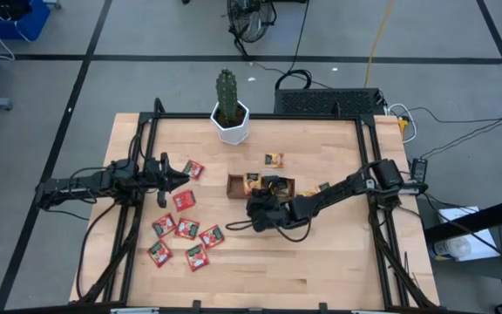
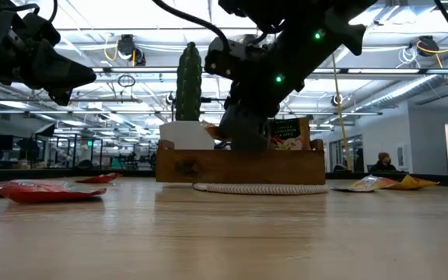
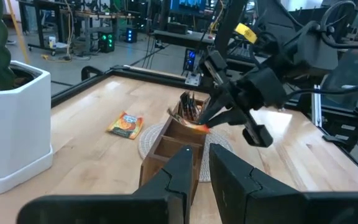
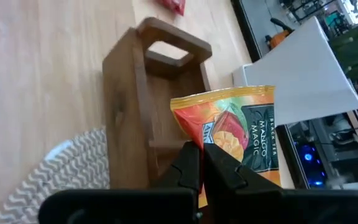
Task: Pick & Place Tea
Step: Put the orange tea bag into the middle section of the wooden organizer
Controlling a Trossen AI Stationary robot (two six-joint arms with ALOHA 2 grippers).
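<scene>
One orange sachet (image 4: 229, 134) reading "MANGO MAGIC" sits clamped in the right pincer (image 4: 199, 163) above the wooden tray (image 4: 138, 99); left pincer (image 3: 197, 165) barely parted.

Orange sachet (image 4: 232, 134) held nearly flat over the tray (image 4: 129, 112); red sachets (image 1: 184, 228) flat on the left; orange ones (image 1: 274, 160) behind.

overhead, table-level (level), two wrists: shared tray (image 1: 261, 186).
</scene>
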